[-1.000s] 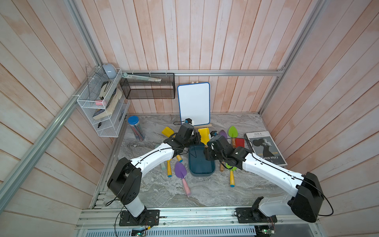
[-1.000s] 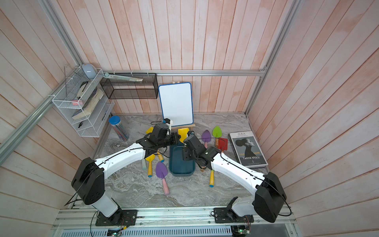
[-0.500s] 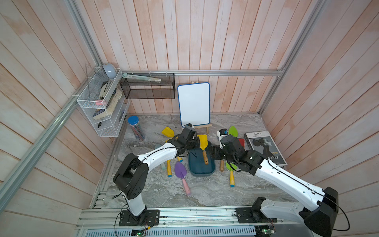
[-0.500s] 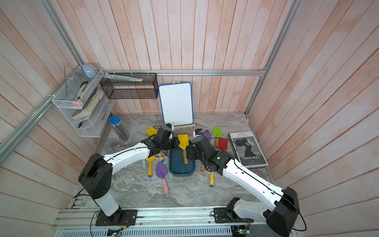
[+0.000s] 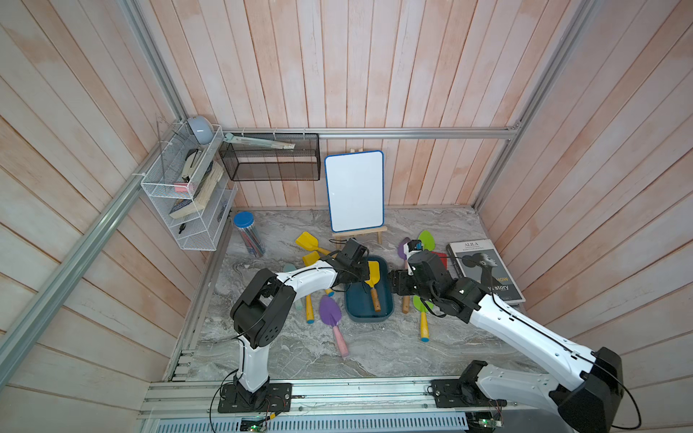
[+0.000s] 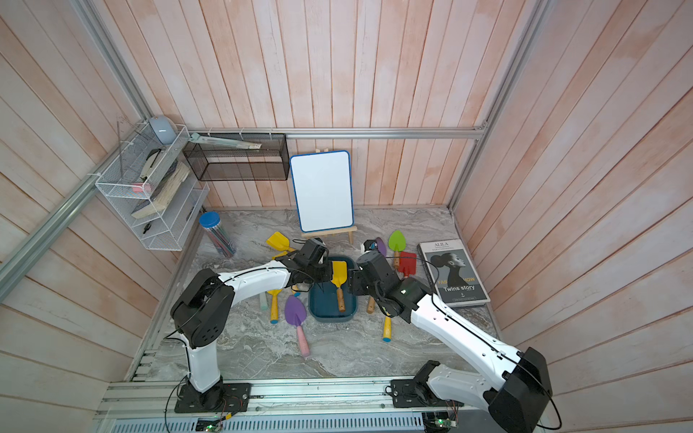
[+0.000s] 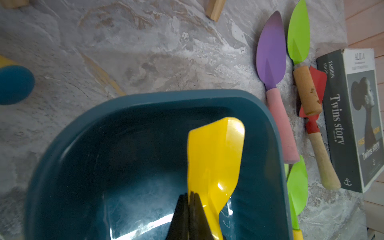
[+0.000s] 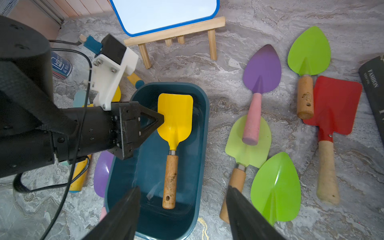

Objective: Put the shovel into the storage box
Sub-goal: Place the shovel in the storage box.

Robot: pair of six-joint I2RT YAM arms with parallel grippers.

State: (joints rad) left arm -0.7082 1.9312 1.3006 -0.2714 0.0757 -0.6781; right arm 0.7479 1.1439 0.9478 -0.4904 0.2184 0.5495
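Observation:
A yellow shovel (image 5: 373,272) (image 6: 339,272) with a wooden handle lies flat inside the dark teal storage box (image 5: 359,304) (image 6: 321,304), blade toward the back wall. The right wrist view shows the whole shovel (image 8: 175,116) in the box (image 8: 200,145). My left gripper (image 5: 363,275) (image 8: 162,120) is shut, and its tips grip the blade's left edge. In the left wrist view the closed tips (image 7: 189,194) sit beside the yellow blade (image 7: 215,158), with its thin edge between them. My right gripper (image 8: 183,188) (image 5: 393,288) hangs open over the box's near right end, holding nothing.
Loose shovels lie round the box: purple (image 5: 330,314) and yellow (image 5: 307,241) on its left, green (image 8: 275,187), purple (image 8: 262,68) and red (image 8: 334,106) on its right. A book (image 5: 483,270) lies far right. A whiteboard on an easel (image 5: 354,191) and a pencil jar (image 5: 247,234) stand behind.
The right arm has drawn back slightly toward its right side, and the yellow shovel has come down into the box. The left gripper has moved down and stays shut on the blade.

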